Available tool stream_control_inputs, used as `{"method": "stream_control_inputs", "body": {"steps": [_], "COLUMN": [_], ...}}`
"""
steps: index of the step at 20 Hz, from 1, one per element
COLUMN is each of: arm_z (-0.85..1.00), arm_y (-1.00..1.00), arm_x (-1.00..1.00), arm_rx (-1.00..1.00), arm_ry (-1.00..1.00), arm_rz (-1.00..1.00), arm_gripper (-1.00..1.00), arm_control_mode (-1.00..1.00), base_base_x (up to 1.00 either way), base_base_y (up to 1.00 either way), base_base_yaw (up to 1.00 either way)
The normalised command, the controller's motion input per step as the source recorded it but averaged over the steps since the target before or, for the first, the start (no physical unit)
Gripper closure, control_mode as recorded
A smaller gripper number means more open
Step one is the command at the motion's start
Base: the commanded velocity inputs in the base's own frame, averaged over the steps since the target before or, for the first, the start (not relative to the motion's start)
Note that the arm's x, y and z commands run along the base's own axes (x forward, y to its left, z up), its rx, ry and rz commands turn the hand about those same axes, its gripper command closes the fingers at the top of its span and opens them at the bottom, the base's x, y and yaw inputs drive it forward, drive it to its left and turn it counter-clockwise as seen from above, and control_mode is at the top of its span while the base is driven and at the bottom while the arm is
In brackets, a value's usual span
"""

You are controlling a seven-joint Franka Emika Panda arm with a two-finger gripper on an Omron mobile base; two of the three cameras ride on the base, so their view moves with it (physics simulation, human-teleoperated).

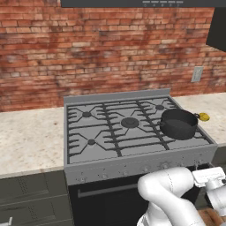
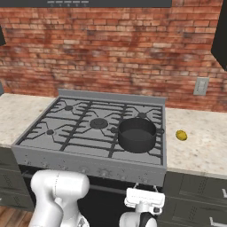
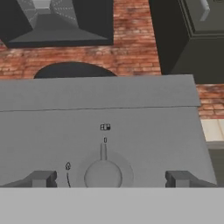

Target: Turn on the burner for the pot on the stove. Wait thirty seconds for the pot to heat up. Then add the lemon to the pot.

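Facing the front panel of the stove [image 2: 95,166], the hand [image 3: 105,178] hangs low before a round knob [image 3: 103,175], its two fingers spread wide on either side of the knob and touching nothing. The knob's pointer stands straight up. On top of the stove the pot [image 2: 136,134] sits on the near right grate, dark and uncovered. The lemon [image 2: 181,135] lies on the pale surface [image 2: 201,146] just right of the stove, apart from the pot. A brick wall [image 2: 111,48] runs behind.
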Motion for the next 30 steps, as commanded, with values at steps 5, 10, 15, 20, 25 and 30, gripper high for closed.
{"method": "stream_control_inputs", "body": {"steps": [5,10,15,20,25,30], "arm_z": [0.0,0.1,0.15,0.0,-0.05,-0.02], "arm_y": [0.0,0.0,0.0,0.0,0.0,0.02], "arm_x": [0.0,0.07,0.09,0.0,-0.11,-0.03], "arm_rx": [0.0,0.02,0.02,0.0,0.0,0.0], "arm_ry": [0.0,-0.03,-0.08,0.0,0.0,0.0], "arm_rz": [0.0,0.0,0.0,0.0,0.0,0.0], "arm_gripper": [-1.0,-1.0,-1.0,-1.0,-1.0,-1.0], "arm_control_mode": [-1.0,-1.0,-1.0,-1.0,-1.0,-1.0], "base_base_x": [0.0,0.0,0.0,0.0,0.0,0.0], "base_base_y": [0.0,0.0,0.0,0.0,0.0,0.0], "base_base_yaw": [0.0,0.0,0.0,0.0,0.0,0.0]}}
